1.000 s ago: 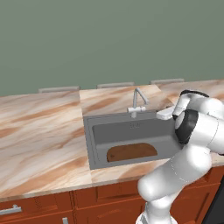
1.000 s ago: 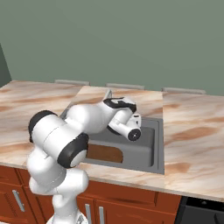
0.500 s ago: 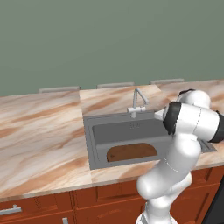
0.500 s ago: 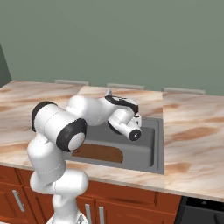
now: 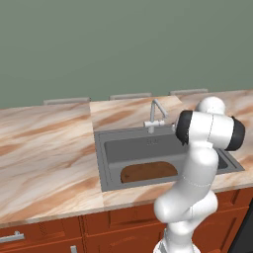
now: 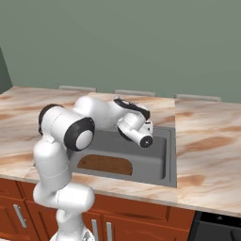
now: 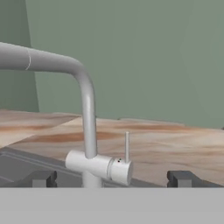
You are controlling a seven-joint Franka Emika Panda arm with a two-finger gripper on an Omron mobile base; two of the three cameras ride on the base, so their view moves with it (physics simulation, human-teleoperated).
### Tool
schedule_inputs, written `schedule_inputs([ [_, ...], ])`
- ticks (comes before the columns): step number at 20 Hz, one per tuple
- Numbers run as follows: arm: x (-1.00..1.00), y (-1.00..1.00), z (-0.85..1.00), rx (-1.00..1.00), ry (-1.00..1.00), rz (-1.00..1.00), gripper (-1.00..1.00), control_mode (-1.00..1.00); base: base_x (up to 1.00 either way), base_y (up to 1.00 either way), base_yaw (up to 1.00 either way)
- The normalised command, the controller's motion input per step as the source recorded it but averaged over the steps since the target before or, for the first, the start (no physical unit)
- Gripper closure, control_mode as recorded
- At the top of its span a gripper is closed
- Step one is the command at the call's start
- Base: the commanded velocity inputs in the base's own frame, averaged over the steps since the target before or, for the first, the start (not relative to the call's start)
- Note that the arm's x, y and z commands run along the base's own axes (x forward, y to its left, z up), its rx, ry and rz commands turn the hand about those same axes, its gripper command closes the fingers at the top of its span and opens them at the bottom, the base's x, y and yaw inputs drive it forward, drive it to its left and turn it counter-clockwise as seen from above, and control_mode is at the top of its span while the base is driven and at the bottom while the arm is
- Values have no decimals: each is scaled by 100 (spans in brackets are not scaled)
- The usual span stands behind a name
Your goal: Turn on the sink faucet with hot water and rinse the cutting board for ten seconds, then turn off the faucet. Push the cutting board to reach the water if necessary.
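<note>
The small light-grey metal faucet [image 7: 89,144] stood at the back rim of the rectangular dark-grey metal sink [image 5: 111,150], which was set into the marbled tan stone counter [image 5: 44,148]. Its thin spout was bent over the basin, and its short lever handle [image 7: 127,146] pointed straight up from the side of the body. The flat dark-brown wooden cutting board [image 5: 148,171] lay on the bottom of the sink, near the front wall, well apart from the faucet. The white arm's two-finger gripper [image 7: 112,178] was close in front of the faucet base, with its two dark fingertips [image 7: 41,178] spread wide to both sides and holding nothing. Red-brown wooden cabinets [image 5: 59,232] were under the counter.
</note>
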Motion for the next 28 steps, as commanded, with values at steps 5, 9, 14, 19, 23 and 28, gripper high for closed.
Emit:
schedule_inputs([
  [5,27,0,-12,0,0,0,-100,-100,0,0,0],
  [9,31,0,-15,0,0,0,-100,-100,0,0,0],
  [14,33,0,-12,0,0,0,-100,-100,0,0,0],
  [19,30,0,-17,0,0,0,-100,-100,0,0,0],
  [23,28,0,-14,0,0,0,-100,-100,0,0,0],
  [28,15,0,-9,0,0,0,-100,-100,0,0,0],
])
